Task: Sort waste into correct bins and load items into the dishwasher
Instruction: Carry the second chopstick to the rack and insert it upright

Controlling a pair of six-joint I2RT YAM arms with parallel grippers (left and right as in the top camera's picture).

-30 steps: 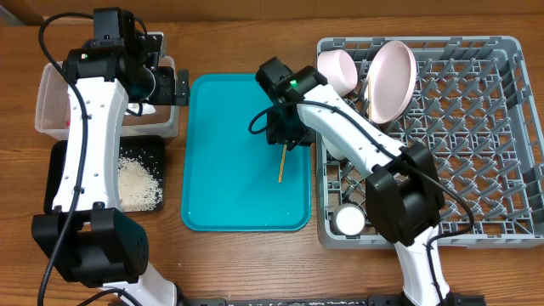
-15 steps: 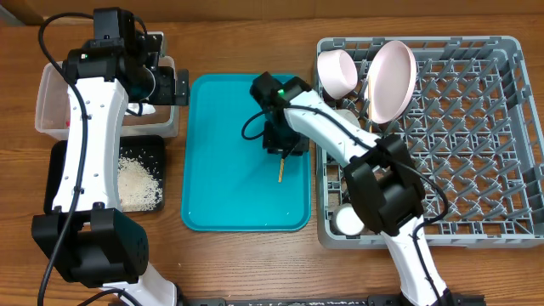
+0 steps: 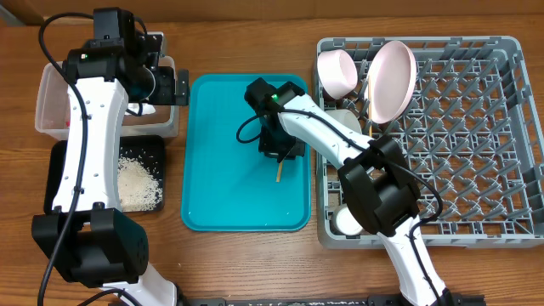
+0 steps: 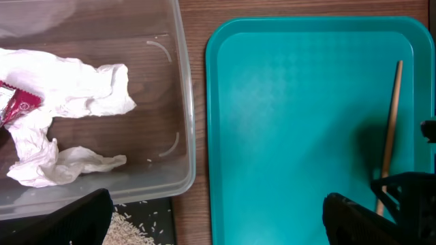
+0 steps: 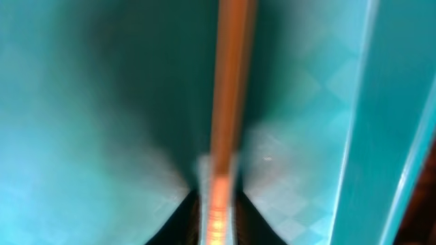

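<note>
My right gripper point(image 3: 278, 149) is low over the teal serving tray and shut on a thin wooden chopstick point(image 3: 278, 172). In the right wrist view the chopstick point(image 5: 228, 82) runs straight out from between the jaws point(image 5: 218, 207). My left gripper point(image 3: 167, 86) is open and empty, hovering over the clear tub's right edge point(image 4: 214, 221). The clear tub point(image 4: 184, 122) holds crumpled white tissue point(image 4: 68, 88) and the red wrapper point(image 4: 17, 109). The black tray point(image 3: 61, 170) holds rice grains point(image 3: 140, 183). The grey dish rack point(image 3: 476, 153) holds a pink plate point(image 3: 393, 81), a pale cup point(image 3: 337, 72) and a white cup point(image 3: 349, 220).
The teal serving tray point(image 3: 221, 170) lies between the bins and the rack, with the chopstick near its right rim point(image 4: 390, 129). The right arm reaches from the front across the rack's left side. Bare wooden table shows in front.
My right gripper has moved down over the teal tray with the chopstick in it. The left arm has not moved.
</note>
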